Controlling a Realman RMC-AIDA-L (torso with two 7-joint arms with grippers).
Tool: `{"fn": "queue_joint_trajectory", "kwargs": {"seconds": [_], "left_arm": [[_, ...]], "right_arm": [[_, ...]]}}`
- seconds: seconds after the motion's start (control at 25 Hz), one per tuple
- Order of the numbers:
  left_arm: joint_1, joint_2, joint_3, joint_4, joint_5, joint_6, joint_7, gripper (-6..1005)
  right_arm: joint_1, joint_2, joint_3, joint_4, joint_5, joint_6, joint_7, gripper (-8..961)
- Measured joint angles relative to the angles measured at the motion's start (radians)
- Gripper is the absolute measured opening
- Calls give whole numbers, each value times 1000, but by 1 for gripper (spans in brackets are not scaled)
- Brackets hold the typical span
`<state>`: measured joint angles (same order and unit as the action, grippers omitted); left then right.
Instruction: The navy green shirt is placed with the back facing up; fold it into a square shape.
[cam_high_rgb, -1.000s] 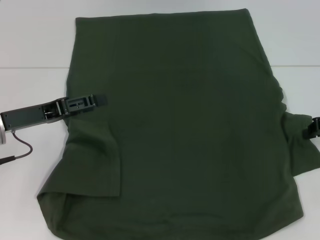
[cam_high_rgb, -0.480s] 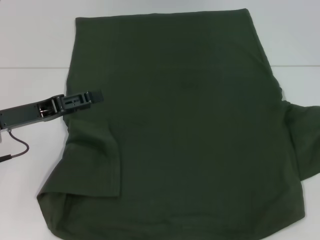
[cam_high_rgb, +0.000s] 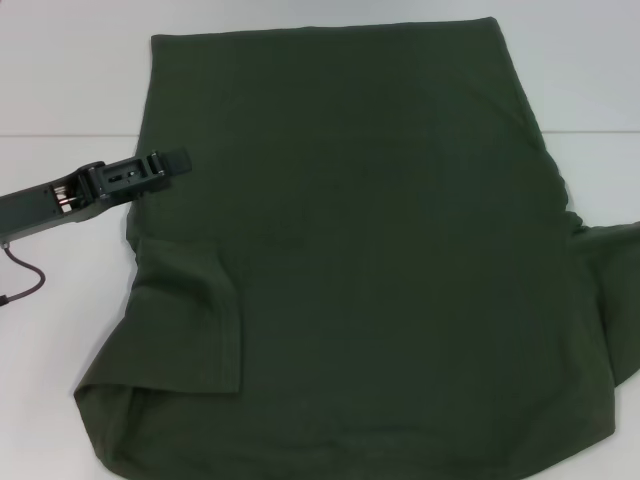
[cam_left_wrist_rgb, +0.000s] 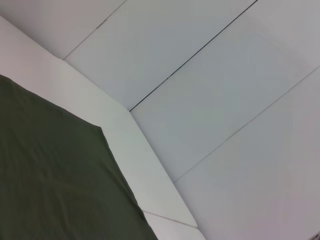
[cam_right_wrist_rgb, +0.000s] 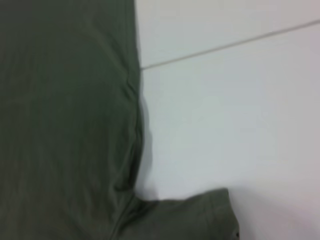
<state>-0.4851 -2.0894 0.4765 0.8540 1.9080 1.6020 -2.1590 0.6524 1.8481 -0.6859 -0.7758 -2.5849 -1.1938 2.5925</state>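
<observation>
Nowhere on the shirt (cam_high_rgb: 370, 250) can any lettering be read; its upturned side is plain dark olive green. It lies spread flat on the white table (cam_high_rgb: 60, 90), covering most of it, with the left sleeve folded in over the body and the right sleeve lying out toward the table's right edge. The left gripper (cam_high_rgb: 165, 163) reaches in over the shirt's left edge, its jaws open and holding no cloth. Whether the right gripper is open or closed cannot be told; no camera shows it.
</observation>
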Motion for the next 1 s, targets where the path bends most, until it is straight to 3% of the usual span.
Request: {"fn": "queue_joint_trajectory", "kwargs": {"seconds": [0.52, 0.8, 1.0], "left_arm": [[2, 3, -3, -1, -3, 1, 1, 736], [2, 3, -11, -3, -6, 1, -2, 735], [2, 2, -20, -3, -14, 1, 1, 735]], "right_arm": [[43, -21, 22, -37, 2, -88, 9, 66], [68, -2, 35, -86, 18, -292, 12, 78], [116, 27, 22, -77, 16, -325, 14, 87]]}}
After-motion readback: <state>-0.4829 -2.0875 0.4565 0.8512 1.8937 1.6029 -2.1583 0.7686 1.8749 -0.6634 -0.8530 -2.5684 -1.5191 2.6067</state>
